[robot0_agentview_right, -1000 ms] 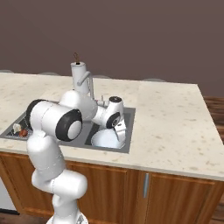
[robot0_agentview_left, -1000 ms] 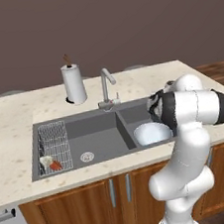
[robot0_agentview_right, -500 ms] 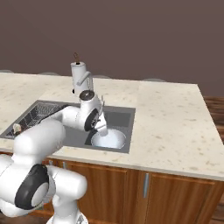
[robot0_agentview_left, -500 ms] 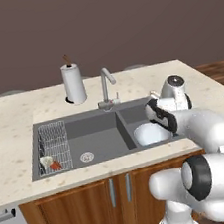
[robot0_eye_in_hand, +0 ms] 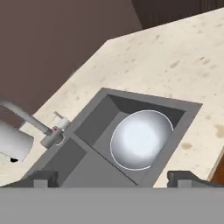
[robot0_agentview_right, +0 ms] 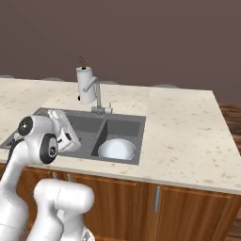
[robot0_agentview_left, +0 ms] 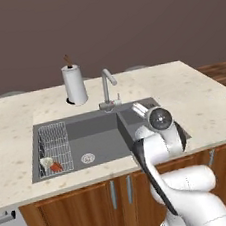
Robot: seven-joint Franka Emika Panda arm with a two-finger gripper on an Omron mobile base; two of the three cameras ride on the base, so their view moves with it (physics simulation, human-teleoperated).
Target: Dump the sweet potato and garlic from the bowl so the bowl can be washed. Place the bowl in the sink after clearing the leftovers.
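The bowl (robot0_eye_in_hand: 141, 139) sits upright in the right basin of the sink (robot0_eye_in_hand: 87, 127), white inside and holding nothing. It also shows in the right base view as the bowl (robot0_agentview_right: 116, 149). My gripper (robot0_eye_in_hand: 114, 179) hangs above and apart from the bowl, open, with nothing between its fingertips (robot0_eye_in_hand: 41, 178). In the left basin of the sink (robot0_agentview_left: 97, 132), the reddish-orange sweet potato (robot0_agentview_left: 56, 167) and the pale garlic (robot0_agentview_left: 46, 162) lie side by side in the wire rack. My arm hides the right basin in the left base view.
A chrome faucet (robot0_agentview_left: 107, 85) stands behind the sink's divider, with a paper towel roll (robot0_agentview_left: 74, 85) to its left. The wire rack (robot0_agentview_left: 54, 148) takes up the left end of the left basin. Speckled counter (robot0_agentview_right: 188, 127) stretches to the right of the sink.
My hand has lifted up and back from the bowl, which stays in the right basin. The arm has swung round in both base views.
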